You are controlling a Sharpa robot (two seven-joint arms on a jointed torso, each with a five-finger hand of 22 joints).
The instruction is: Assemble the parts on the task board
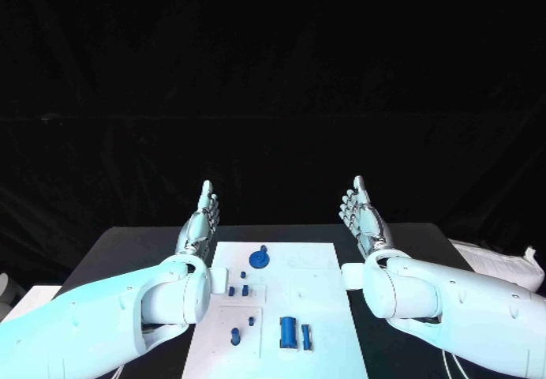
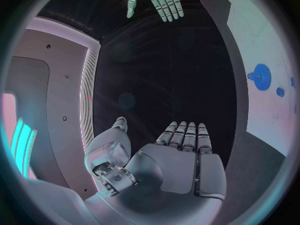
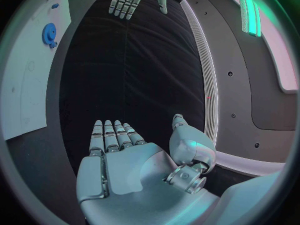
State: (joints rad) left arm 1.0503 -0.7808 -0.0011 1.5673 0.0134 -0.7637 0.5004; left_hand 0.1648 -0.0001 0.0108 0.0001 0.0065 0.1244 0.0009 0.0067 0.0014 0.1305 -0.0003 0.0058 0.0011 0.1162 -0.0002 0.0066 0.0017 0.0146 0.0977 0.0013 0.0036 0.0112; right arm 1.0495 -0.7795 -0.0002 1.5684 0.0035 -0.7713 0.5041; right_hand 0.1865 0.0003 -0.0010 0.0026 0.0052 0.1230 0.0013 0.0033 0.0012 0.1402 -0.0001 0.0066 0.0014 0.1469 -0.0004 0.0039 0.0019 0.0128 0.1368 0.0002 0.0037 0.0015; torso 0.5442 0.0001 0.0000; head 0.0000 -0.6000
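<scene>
The white task board (image 1: 301, 268) lies in the middle of the black table. On it a blue gear with a knob (image 1: 260, 257) stands near the far end, small blue pegs (image 1: 236, 290) sit mid-board, and a larger blue block (image 1: 289, 331) with a slim piece beside it lies near the front. My left hand (image 1: 201, 223) is raised and open above the board's far left corner, fingers straight, holding nothing. My right hand (image 1: 364, 217) is raised the same way beyond the far right corner, empty. The gear (image 2: 260, 77) shows in the left wrist view, and the gear (image 3: 49, 34) in the right wrist view.
A white crumpled bag or cloth (image 1: 501, 264) lies at the table's right edge. The black table (image 1: 125, 253) runs bare on both sides of the board. A dark curtain closes off the back.
</scene>
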